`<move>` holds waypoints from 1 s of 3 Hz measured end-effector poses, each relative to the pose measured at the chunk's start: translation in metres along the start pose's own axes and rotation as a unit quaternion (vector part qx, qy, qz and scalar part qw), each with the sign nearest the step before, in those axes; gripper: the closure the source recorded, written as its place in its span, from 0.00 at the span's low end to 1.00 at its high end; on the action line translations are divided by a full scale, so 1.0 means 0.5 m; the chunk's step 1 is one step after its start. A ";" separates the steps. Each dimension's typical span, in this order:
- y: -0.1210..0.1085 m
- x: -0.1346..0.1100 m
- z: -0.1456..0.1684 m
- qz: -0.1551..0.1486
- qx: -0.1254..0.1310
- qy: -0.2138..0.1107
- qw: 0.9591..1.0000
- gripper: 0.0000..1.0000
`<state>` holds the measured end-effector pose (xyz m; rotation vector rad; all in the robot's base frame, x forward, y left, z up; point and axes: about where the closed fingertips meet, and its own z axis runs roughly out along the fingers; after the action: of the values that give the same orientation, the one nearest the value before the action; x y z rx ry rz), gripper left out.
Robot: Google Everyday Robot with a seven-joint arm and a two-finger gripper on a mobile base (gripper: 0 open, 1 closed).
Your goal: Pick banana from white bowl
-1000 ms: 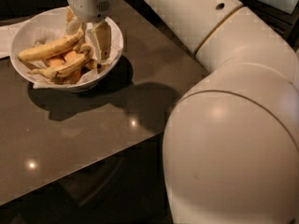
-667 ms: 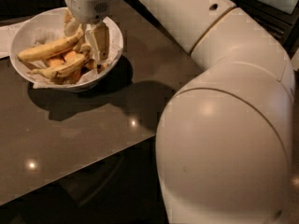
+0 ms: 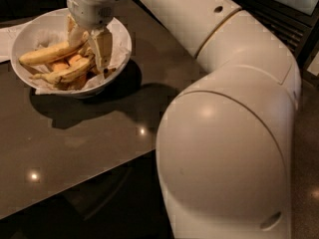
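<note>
Nearest, filling the frame from 3 to 6 o'clock, is the robot arm's (image 3: 224, 153) big cream elbow, one rounded joint with the upper link running away toward 12 o'clock. Beneath it lies the dark, glossy table (image 3: 89, 148), which carries two small light glints and the shadow of the bowl.

Farther back, at about 10 o'clock, stands the single white bowl (image 3: 123, 40), wide and deep, lined with crumpled white paper (image 3: 47, 88) that hangs slightly over the near rim. Two bananas lie in it, both roughly crosswise. The banana (image 3: 67, 73) is the nearer one, at the bowl's 6 o'clock side: a dull, muddy yellow, gently curved, with brownish streaks along its length and a darker look toward the ends. Behind it lies the brighter banana (image 3: 45, 55), cleaner and more evenly yellow. Between the two, at least two stubby orange pieces (image 3: 64, 63) can be made out.

The gripper (image 3: 89, 41) reaches down into the bowl at its 2 o'clock side. Its two fingers (image 3: 103, 49) stand apart with a dark gap between them, over the right-hand ends of both bananas; whether either finger touches the fruit cannot be told.

Farthest, at 9 o'clock, a flat white sheet (image 3: 6, 36) lies at the table's edge beside the bowl.
</note>
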<state>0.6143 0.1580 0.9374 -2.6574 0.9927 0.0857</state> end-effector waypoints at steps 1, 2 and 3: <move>0.000 -0.003 0.010 0.000 -0.005 -0.007 1.000 0.39; -0.002 -0.006 0.018 -0.002 -0.009 -0.011 1.000 0.39; -0.003 -0.009 0.031 -0.004 -0.016 -0.016 1.000 0.39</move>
<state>0.6124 0.1665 0.9239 -2.6811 0.9784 0.1422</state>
